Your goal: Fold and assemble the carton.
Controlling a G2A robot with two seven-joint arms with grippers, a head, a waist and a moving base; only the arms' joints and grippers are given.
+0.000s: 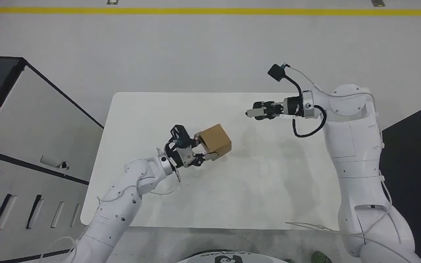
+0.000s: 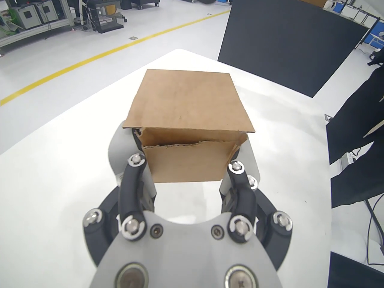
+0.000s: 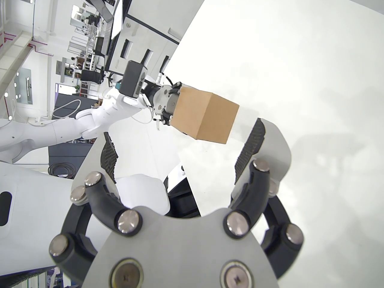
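A small brown carton [image 1: 215, 139] is held up above the middle of the white table [image 1: 276, 197], folded into a cube. My left gripper [image 1: 195, 157] holds it from the near-left side, fingers [image 2: 120, 148] pressed on both flanks of the carton [image 2: 186, 127], whose top flap lies flat over a torn-edged front panel. My right gripper [image 1: 253, 112] hangs open above the table's far right area, away from the carton [image 3: 205, 115], with nothing between its ridged pads [image 3: 252, 148].
A grey cabinet [image 1: 39, 131] stands left of the table. A dark panel [image 2: 288, 37] stands on the floor beyond the table's right edge. A yellow line [image 1: 210, 10] crosses the floor behind.
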